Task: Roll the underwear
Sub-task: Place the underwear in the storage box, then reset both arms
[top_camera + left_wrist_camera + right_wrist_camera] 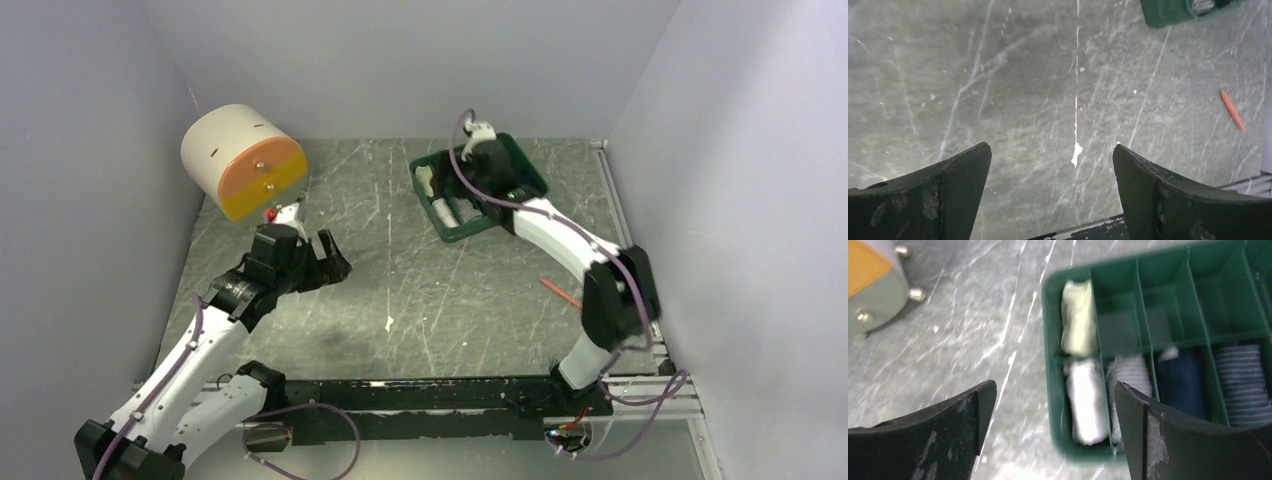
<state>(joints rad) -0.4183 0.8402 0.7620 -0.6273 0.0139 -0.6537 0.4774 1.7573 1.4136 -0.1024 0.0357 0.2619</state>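
A cream-white rolled underwear (1078, 317) lies in the far left compartment of a green divided tray (1053, 340). A white rolled underwear (1087, 400), with a hint of pink at its far end, lies in the compartment in front of it. Both show small in the top view, the cream roll (425, 180) and the white roll (441, 210). My right gripper (1055, 390) is open and empty, hovering above the tray's left end (487, 172). My left gripper (1052, 150) is open and empty over bare table (322, 256), far from the tray.
The tray (531, 176) also holds grey-striped rolls (1130, 377) and a navy roll (1183, 382). A white cylinder with an orange face (245, 160) stands at the back left. An orange pen (560, 290) lies on the table at the right. Walls enclose the table.
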